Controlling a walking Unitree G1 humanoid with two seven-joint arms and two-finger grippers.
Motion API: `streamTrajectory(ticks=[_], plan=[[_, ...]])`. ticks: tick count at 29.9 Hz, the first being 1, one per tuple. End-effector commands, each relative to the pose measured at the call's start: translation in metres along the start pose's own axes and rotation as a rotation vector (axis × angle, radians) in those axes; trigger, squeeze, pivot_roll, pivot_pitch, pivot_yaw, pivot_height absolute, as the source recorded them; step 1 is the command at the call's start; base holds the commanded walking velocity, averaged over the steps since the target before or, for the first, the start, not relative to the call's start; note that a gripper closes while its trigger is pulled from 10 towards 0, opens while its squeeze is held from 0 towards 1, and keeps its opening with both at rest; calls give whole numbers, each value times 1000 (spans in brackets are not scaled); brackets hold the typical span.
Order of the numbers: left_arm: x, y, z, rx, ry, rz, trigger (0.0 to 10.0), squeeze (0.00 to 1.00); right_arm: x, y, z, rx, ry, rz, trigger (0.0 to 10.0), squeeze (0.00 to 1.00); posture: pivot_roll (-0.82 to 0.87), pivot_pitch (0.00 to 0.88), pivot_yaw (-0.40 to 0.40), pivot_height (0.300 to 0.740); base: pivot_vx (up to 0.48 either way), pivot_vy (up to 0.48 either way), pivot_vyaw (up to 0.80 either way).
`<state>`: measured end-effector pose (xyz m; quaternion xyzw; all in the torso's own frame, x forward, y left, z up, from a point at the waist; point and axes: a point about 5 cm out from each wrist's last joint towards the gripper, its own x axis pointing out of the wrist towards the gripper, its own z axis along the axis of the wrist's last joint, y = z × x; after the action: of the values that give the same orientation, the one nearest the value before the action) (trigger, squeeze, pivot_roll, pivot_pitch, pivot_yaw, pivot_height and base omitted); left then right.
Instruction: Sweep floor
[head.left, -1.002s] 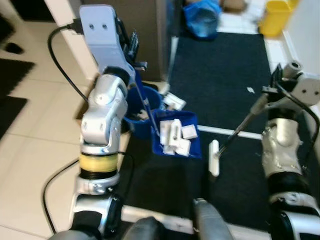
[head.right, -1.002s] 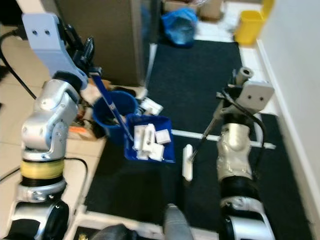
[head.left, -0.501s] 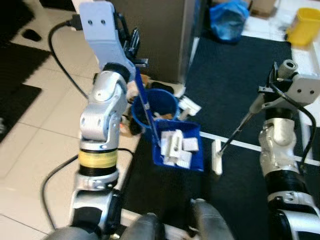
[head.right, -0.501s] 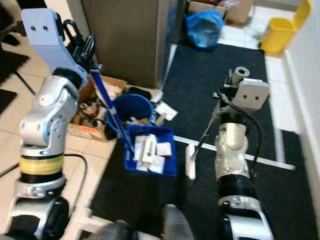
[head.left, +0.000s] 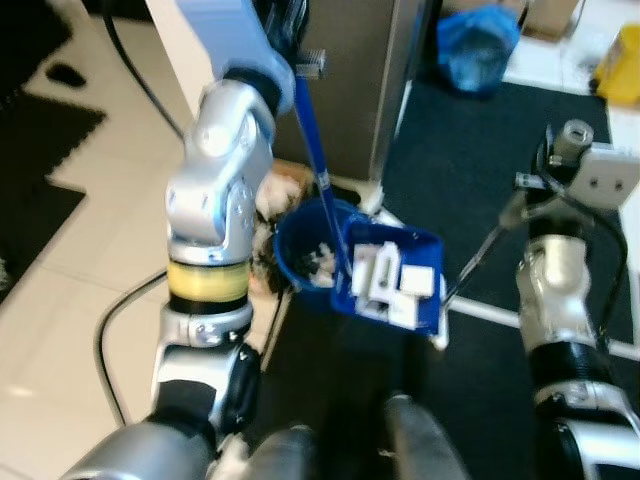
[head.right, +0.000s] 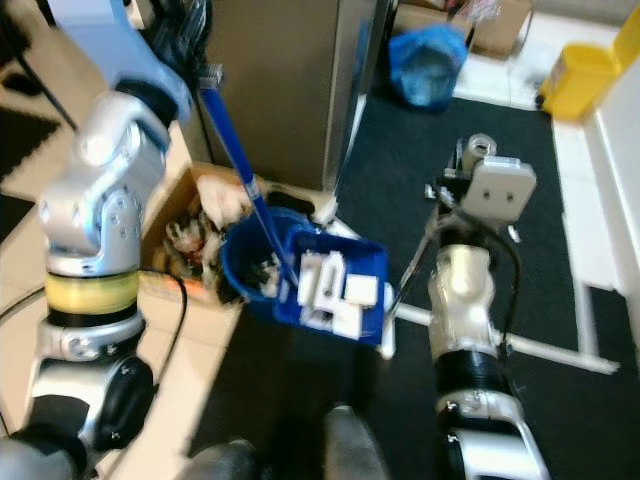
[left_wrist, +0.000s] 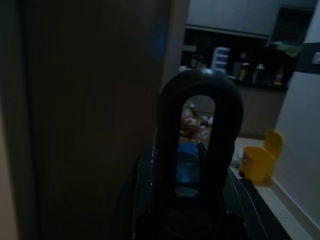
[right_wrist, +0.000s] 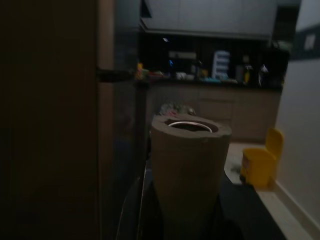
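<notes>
My left gripper (head.left: 297, 30) is raised high and shut on the long blue handle of a blue dustpan (head.left: 395, 285). The pan hangs tilted beside a round blue bucket (head.left: 300, 245) and holds several white scraps (head.left: 380, 275). My right gripper (head.left: 528, 185) is shut on the thin grey handle of a broom (head.left: 485, 250), which slants down towards the pan. The broom's white head (head.left: 440, 335) is mostly hidden behind the pan. The left wrist view shows the dustpan handle's dark end loop (left_wrist: 200, 165). The right wrist view shows the broom handle's round end (right_wrist: 190, 170).
A cardboard box of clutter (head.right: 195, 240) sits left of the bucket, against a tall dark cabinet (head.right: 270, 80). A black mat (head.left: 480, 200) with a white strip (head.right: 540, 350) lies ahead. A blue bag (head.left: 480, 45) and a yellow bin (head.right: 580, 75) stand farther off. A black cable (head.left: 110, 330) trails over the tiles.
The camera has shifted. My left arm has lifted the handle higher, and the dustpan now hangs tilted close to the bucket, covering the broom's head. The right arm has also moved.
</notes>
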<state>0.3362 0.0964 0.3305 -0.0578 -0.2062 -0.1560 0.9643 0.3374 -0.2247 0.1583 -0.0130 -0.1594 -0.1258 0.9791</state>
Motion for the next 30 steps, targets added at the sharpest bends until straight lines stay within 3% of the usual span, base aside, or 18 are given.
streamTrajectory(ticks=[1,12,22,30], plan=[[-1,5,11,13,-60,13,10000,0,1,1,5,3,-37,2,10000,0,-20,98,8,740,450,0,0],[-1,8,11,23,-61,21,10000,0,3,1,5,-6,-34,-1,10000,0,-20,94,2,740,448,0,0],[-1,7,16,50,-82,15,10000,0,3,-9,1,-55,-12,-53,10000,0,-22,92,3,740,447,0,0],[-2,7,23,133,-100,0,10000,0,2,-11,-2,-64,-2,-64,10000,0,-21,93,5,740,416,0,0]])
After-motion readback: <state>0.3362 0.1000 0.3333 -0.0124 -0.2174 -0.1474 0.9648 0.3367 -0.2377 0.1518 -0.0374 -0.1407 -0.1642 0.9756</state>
